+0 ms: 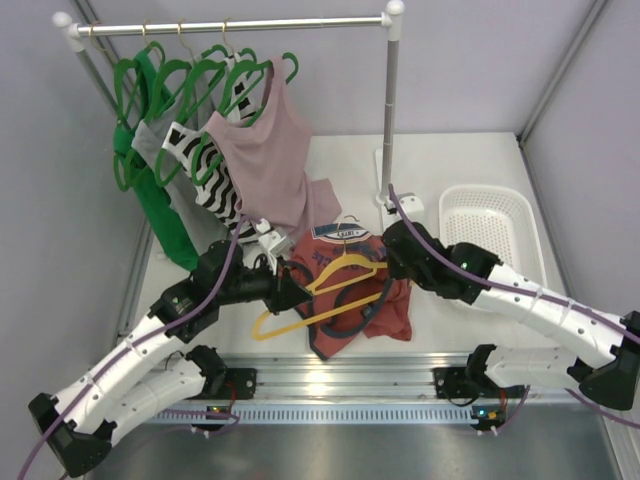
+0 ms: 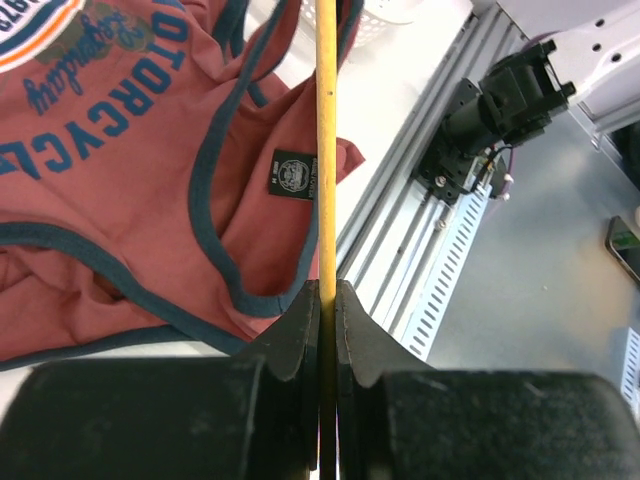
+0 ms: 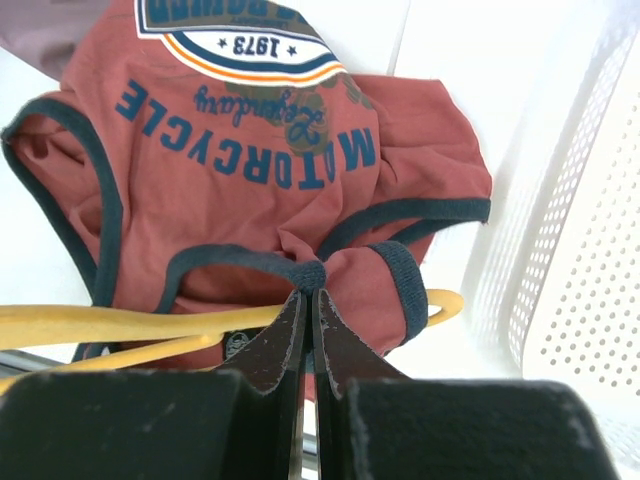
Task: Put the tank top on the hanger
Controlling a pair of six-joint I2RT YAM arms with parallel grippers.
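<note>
I read "MOTORCYCLE" and "1973" on the tank top (image 3: 250,200); the logo is cropped above. My left gripper (image 2: 327,300) clamps the hanger (image 2: 326,150); my right gripper (image 3: 308,295) pinches its trim.

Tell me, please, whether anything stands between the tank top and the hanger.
Nothing visible does: the hanger sits over the tank top, held by the left gripper, while the right gripper pinches the top's navy trim.

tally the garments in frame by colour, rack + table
Green garment: 1
Grey garment: 1
Black-and-white striped top: 1
Dusty-pink tank top: 1
Rust-red tank top: 1
Total: 5
</note>
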